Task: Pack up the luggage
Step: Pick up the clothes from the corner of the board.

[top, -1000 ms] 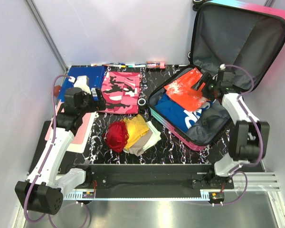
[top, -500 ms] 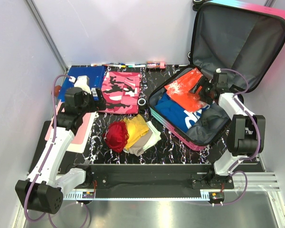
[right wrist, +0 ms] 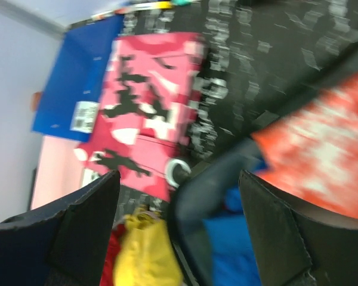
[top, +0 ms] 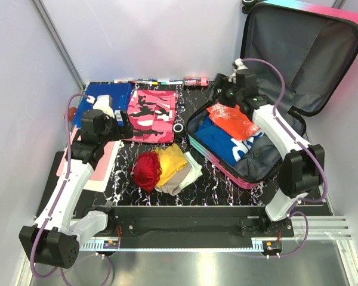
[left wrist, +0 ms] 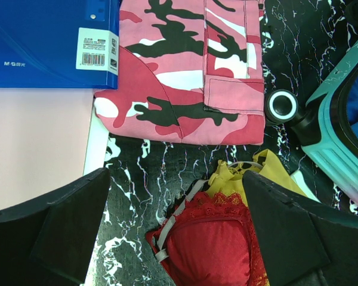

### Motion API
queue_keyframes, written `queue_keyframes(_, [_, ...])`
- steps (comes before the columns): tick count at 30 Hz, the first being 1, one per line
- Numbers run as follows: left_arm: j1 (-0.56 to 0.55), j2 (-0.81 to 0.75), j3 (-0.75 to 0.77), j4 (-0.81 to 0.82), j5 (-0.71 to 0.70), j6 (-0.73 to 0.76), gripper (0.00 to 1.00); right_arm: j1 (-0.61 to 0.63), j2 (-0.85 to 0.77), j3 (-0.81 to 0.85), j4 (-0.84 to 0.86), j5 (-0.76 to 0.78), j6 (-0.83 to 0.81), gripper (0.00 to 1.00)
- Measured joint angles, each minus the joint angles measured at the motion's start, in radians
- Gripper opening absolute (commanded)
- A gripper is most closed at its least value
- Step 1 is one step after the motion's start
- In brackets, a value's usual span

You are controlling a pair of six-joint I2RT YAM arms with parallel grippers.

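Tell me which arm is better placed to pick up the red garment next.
Left, likely: the left gripper, open, hovers high above the table, nearer to the red garment; the right gripper, also open, is away over the luggage.

We see the luggage point(top: 219, 165) lying open on the right side of the table point(top: 210, 186), with its lid point(top: 298, 53) standing up behind it and folded clothes point(top: 232, 125) inside it. At the back left lies the folder point(top: 104, 98), and a folded cloth point(top: 152, 114) lies just beside it on its right. A pile of small clothes point(top: 165, 167) sits in the middle, in front of the folded cloth and just left of the luggage.
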Motion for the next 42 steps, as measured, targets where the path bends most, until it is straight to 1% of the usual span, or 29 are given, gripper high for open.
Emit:
queue_keyframes(6, [0.000,0.000,0.000,0.000,0.003,0.000,0.99,0.139,0.177,0.217,0.020,-0.018,-0.003,0.85])
queue_keyframes(12, [0.000,0.000,0.000,0.000,0.003,0.000,0.99,0.265,0.446,0.470,-0.007,-0.036,-0.003,0.84])
queue_keyframes(16, [-0.001,0.000,0.000,0.000,0.006,0.000,0.99,0.320,0.642,0.714,-0.113,-0.014,-0.003,0.84])
queue_keyframes(20, [-0.003,0.000,0.000,0.000,0.006,0.000,0.99,0.331,0.833,1.003,-0.241,0.048,-0.003,0.84])
queue_keyframes(23, [-0.003,0.000,0.000,0.000,0.006,0.000,0.99,0.325,0.920,1.131,-0.298,0.118,-0.003,0.84])
queue_keyframes(26, [-0.003,0.000,0.000,0.000,0.006,-0.001,0.99,0.322,0.956,1.164,-0.334,0.190,0.000,0.84])
queue_keyframes(30, [-0.005,0.000,0.000,0.000,0.007,-0.005,0.99,0.319,0.983,1.164,-0.357,0.250,0.003,0.84])
queue_keyframes(42, [-0.010,0.000,0.000,0.000,0.006,-0.008,0.99,0.319,1.037,1.164,-0.386,0.359,0.011,0.85])
